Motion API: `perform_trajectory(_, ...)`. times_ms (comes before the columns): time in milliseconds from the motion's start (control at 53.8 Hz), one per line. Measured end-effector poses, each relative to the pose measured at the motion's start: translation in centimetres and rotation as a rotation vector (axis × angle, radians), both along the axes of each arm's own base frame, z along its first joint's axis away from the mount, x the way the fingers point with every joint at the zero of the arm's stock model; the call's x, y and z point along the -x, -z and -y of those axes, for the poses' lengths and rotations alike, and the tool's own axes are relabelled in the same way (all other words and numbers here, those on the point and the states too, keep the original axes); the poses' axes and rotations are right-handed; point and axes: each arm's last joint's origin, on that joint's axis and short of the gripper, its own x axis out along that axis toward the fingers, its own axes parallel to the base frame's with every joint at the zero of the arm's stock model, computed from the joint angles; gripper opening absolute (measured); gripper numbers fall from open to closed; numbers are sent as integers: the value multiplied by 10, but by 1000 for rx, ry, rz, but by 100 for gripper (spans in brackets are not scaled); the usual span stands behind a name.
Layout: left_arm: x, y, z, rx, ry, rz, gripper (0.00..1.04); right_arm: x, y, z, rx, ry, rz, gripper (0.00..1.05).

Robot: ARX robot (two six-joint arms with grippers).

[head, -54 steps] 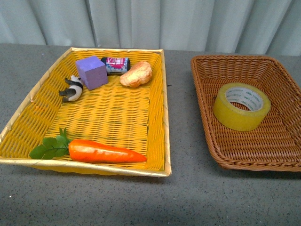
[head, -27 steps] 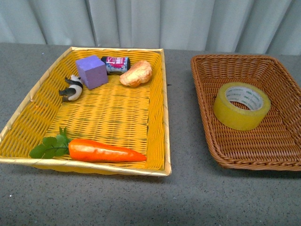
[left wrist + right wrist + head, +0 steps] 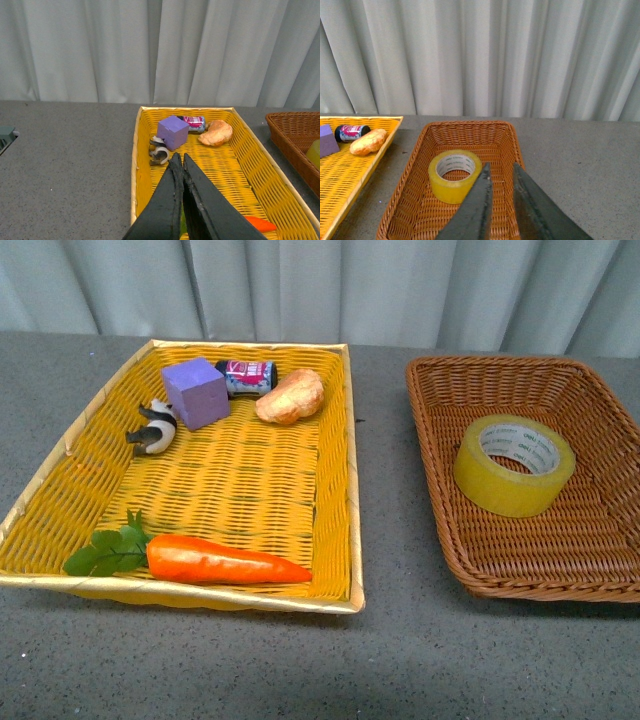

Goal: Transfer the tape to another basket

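Nothing moved since a second ago: yellowish translucent packing tape roll [image 3: 514,466] lies in brown rectangular wicker basket [image 3: 436,480], 3 o'clock of yellow woven basket [image 3: 349,440]. Left gripper [image 3: 181,163] closed, empty; right gripper [image 3: 501,171] slightly apart, empty. No pick begun.

The left gripper [image 3: 179,161] has two long, flat, dark grey-green fingers [image 3: 167,200] that taper to narrow tips, with a matte, slightly worn surface. The right gripper [image 3: 500,169] has the same dark tapered fingers [image 3: 473,210], their inner edges lighter.
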Motion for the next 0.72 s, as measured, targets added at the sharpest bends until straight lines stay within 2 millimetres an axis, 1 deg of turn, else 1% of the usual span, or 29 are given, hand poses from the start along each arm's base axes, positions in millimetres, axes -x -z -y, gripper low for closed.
perform_trajectory(93, 0, 0, 0, 0, 0, 0, 35, 0, 0, 0, 0, 0, 0, 30)
perform_trajectory(130, 0, 0, 0, 0, 0, 0, 46, 0, 0, 0, 0, 0, 0, 41)
perform_trajectory(167, 0, 0, 0, 0, 0, 0, 53, 0, 0, 0, 0, 0, 0, 48)
perform_trajectory(204, 0, 0, 0, 0, 0, 0, 60, 0, 0, 0, 0, 0, 0, 55)
perform_trajectory(223, 0, 0, 0, 0, 0, 0, 64, 0, 0, 0, 0, 0, 0, 57)
perform_trajectory(241, 0, 0, 0, 0, 0, 0, 65, 0, 0, 0, 0, 0, 0, 60)
perform_trajectory(316, 0, 0, 0, 0, 0, 0, 83, 0, 0, 0, 0, 0, 0, 78)
perform_trajectory(353, 0, 0, 0, 0, 0, 0, 94, 0, 0, 0, 0, 0, 0, 89)
perform_trajectory(372, 0, 0, 0, 0, 0, 0, 96, 0, 0, 0, 0, 0, 0, 90)
perform_trajectory(390, 0, 0, 0, 0, 0, 0, 100, 0, 0, 0, 0, 0, 0, 96)
perform_trajectory(409, 0, 0, 0, 0, 0, 0, 100, 0, 0, 0, -1, 0, 0, 98)
perform_trajectory(483, 0, 0, 0, 0, 0, 0, 98, 0, 0, 0, -1, 0, 0, 95)
perform_trajectory(724, 0, 0, 0, 0, 0, 0, 98, 0, 0, 0, -1, 0, 0, 96)
